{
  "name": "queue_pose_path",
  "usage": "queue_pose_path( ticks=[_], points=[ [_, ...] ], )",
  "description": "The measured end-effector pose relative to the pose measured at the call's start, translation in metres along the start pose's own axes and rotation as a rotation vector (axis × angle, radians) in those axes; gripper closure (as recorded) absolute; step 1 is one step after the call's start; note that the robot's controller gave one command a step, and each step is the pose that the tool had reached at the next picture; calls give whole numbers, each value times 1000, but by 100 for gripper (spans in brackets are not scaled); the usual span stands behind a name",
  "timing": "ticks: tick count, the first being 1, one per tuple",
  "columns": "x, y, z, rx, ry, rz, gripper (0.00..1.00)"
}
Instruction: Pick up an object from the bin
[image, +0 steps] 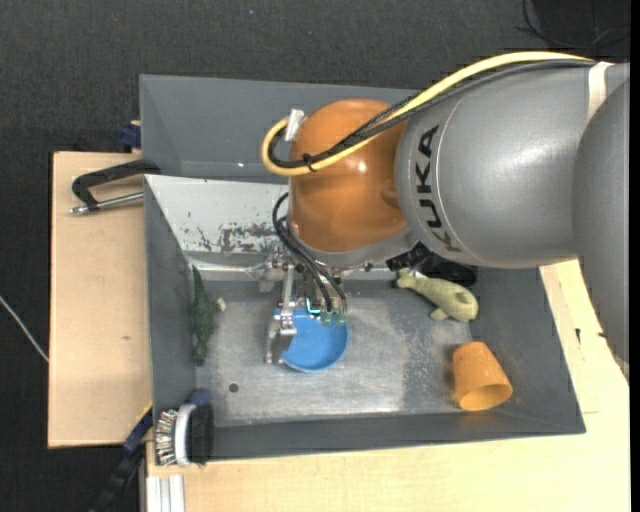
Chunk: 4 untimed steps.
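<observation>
Camera view, from above. Looking at the tool (300, 335) low over the mid-floor of the grey bin (370, 378), hung under the orange wrist cover (340, 180). Sits right at the left edge of the blue round thing (320, 350), touching or just about. Cannot tell whether released or clenched: too much hidden by the wrist and cables. So not calling it a grasp.

Probably chosen because of the clear floor all round the blue round thing. Lies flat, alone, nothing leaning on it.

Elsewhere, well apart:
- green lizard-like toy (203, 322) along the left wall
- pale yellow toy (442, 293) at the back right, partly under the arm
- orange cup (478, 376) on its side, front right
- black brush (186, 436) in the front-left corner

Judging the step: at or just before closing. Risk: low flat round shape, easy to slip out or to get pushed along the floor instead of lifted. Needs a square bite across the rim.
</observation>
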<state>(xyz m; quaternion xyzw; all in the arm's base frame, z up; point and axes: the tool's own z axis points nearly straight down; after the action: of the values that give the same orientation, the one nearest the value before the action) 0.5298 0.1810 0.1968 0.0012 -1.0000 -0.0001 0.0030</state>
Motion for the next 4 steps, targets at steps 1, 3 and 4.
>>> queue_pose_path(
  ticks=[1,3,4],
  points=[
    [17,-61,99,3,2,-141,0],
    [12,-103,124,0,-19,-585,0],
    [13,-105,122,3,-9,-582,100]
  ],
)
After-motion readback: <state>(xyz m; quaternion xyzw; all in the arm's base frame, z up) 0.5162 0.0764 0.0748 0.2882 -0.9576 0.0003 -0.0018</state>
